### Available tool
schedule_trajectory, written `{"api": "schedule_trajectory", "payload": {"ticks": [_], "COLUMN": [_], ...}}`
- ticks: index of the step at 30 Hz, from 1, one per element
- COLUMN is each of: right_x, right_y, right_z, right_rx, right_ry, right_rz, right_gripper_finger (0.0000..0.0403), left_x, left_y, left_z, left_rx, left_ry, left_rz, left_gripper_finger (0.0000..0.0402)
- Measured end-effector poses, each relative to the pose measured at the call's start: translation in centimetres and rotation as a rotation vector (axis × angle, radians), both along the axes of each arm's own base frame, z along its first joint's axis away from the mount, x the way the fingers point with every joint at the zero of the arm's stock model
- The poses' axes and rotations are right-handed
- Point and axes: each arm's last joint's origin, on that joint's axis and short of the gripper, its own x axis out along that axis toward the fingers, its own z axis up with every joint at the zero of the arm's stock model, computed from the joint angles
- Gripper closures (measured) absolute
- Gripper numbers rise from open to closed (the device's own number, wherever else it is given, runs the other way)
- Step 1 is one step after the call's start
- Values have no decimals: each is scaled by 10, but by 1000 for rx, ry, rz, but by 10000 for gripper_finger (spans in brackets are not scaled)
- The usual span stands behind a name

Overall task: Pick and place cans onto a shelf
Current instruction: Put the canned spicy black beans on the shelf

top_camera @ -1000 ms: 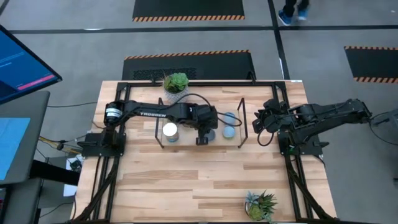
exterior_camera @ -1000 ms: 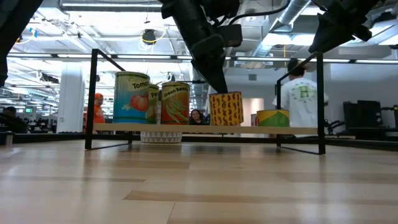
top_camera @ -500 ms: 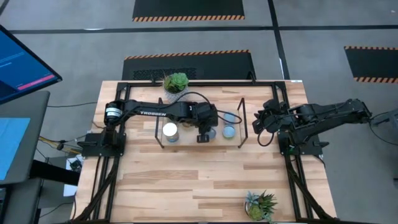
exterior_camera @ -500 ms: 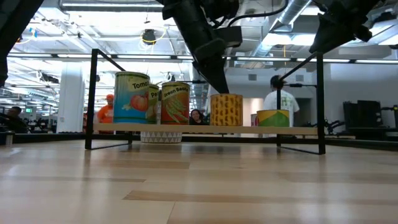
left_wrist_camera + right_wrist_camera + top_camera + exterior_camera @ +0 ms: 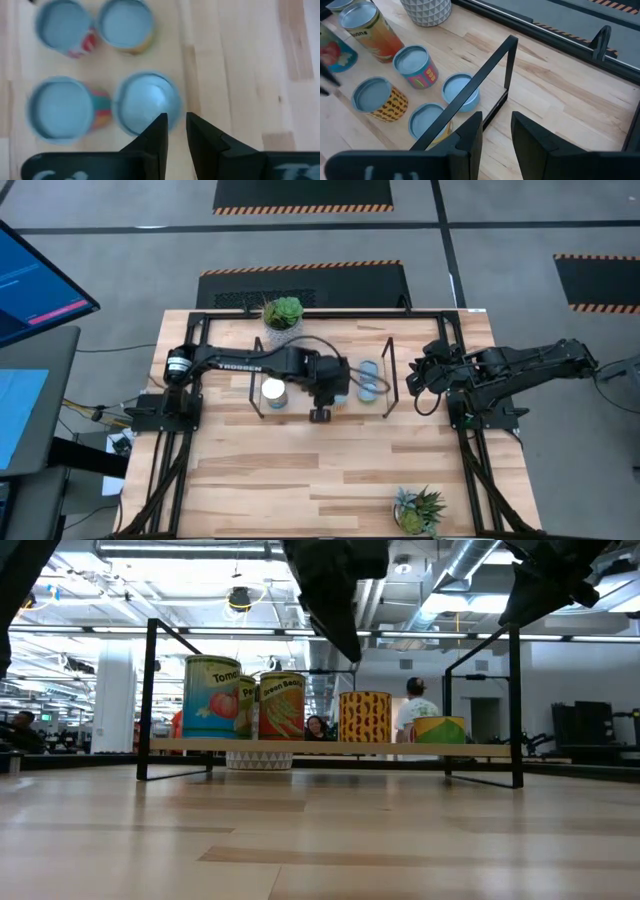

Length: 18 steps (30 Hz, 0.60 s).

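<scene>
The shelf is a low light-wood board with black wire frames and stands across the middle of the table. Several cans stand on it on their bases: a tall tomato can, a green-bean can, a yellow patterned can and a short can. My left gripper hangs above the shelf's near edge, beside the yellow can's pale blue top; its fingers are nearly together and empty. My right gripper waits beyond the shelf's right end, partly open and empty.
A white patterned pot with a succulent stands behind the shelf. A spiky potted plant stands at the table's near right. Black rails border the tabletop. The near half of the table is bare wood. People show in the room behind.
My left gripper has gone up and toward the table's near edge, away from the yellow patterned can. That can leaned at first and now stands upright on the shelf. A person in the background has walked leftward.
</scene>
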Motion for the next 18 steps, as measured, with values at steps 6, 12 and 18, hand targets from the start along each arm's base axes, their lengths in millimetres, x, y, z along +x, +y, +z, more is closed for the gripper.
{"api": "schedule_trajectory", "payload": {"ticks": [6, 12, 18], "right_x": [0, 0, 0], "right_y": [0, 0, 0], "right_z": [0, 0, 0], "right_rx": [1, 3, 3], "right_ry": [-1, -4, -4], "right_rz": [-1, -4, -5], "right_gripper_finger": [276, 276, 276], "left_x": [-1, -2, -2], "left_y": [-9, -8, -6], "left_z": [-10, -23, -27], "left_rx": [-42, -102, -148], "left_ry": [57, 75, 68], "left_rz": [-8, 16, 21], "left_gripper_finger": [344, 344, 345]}}
